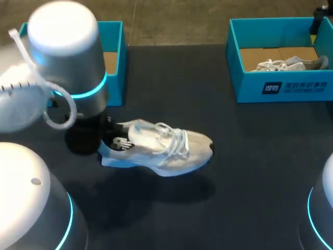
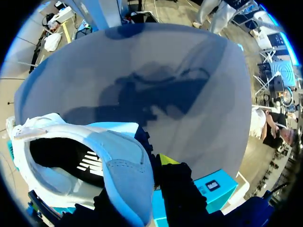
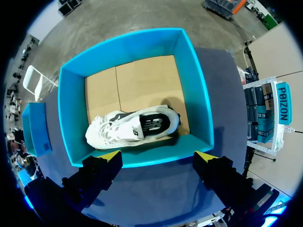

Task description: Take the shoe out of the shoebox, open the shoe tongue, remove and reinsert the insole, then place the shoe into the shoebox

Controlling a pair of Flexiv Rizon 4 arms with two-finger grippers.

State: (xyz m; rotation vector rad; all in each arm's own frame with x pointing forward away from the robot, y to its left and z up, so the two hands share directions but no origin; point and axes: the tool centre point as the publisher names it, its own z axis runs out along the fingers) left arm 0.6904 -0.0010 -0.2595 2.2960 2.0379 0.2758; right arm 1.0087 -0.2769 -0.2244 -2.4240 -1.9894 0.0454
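A white and beige shoe [image 1: 165,147] with loose white laces hangs above the middle of the dark table [image 1: 250,172], toe to the right. My left gripper [image 1: 111,137] is shut on its heel. In the left wrist view the heel wall [image 2: 124,163] sits between the fingers of the left gripper [image 2: 142,175]. One yellow fingertip [image 2: 165,159] shows outside it, and the black insole [image 2: 87,164] is visible inside. My right gripper [image 3: 158,156] hangs open above the right teal shoebox [image 3: 71,123]. A second white shoe [image 3: 135,127] lies in that box.
The right teal shoebox [image 1: 244,86] stands at the back right with the second shoe [image 1: 283,64] in it. Another teal box [image 1: 115,36] stands at the back left, partly hidden behind my left arm [image 1: 65,62]. A shadow lies on the table in front of the held shoe.
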